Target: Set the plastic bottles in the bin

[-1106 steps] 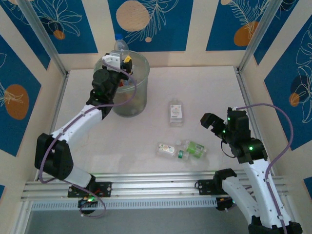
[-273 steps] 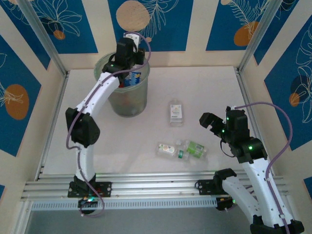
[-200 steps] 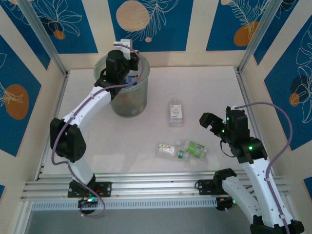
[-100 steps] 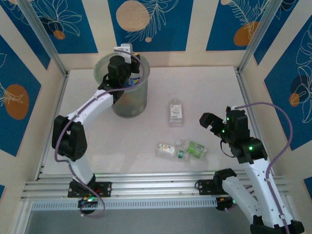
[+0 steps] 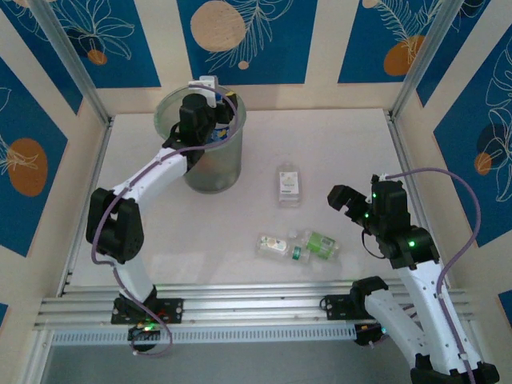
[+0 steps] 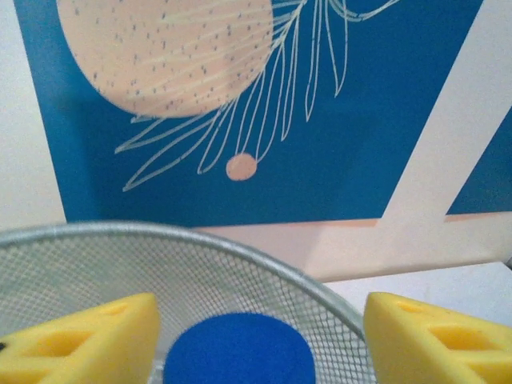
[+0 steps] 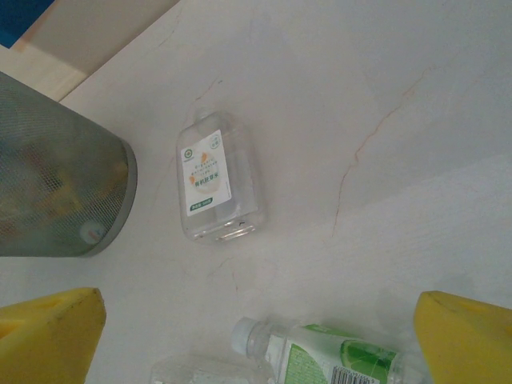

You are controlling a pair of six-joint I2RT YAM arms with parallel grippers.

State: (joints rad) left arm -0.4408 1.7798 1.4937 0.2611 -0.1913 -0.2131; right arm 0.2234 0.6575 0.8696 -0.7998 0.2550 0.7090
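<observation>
A flat clear bottle (image 5: 289,184) with a white-and-orange label lies on the table (image 5: 344,144), well apart from a green-labelled bottle (image 5: 322,243) lying just beside a third bottle (image 5: 274,246). Above the grey, mesh-textured bin (image 5: 216,172), the left claw (image 6: 260,324) is parted around what seems a bottle's blue cap (image 6: 238,352). The right claw (image 7: 258,324) gapes wide.

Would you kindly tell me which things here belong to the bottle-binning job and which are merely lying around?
Job: bin, white-label bottle, green-label bottle, clear bottle beside it, blue-capped bottle.
Not the job: blue leaf-patterned wall panels, metal rail.
</observation>
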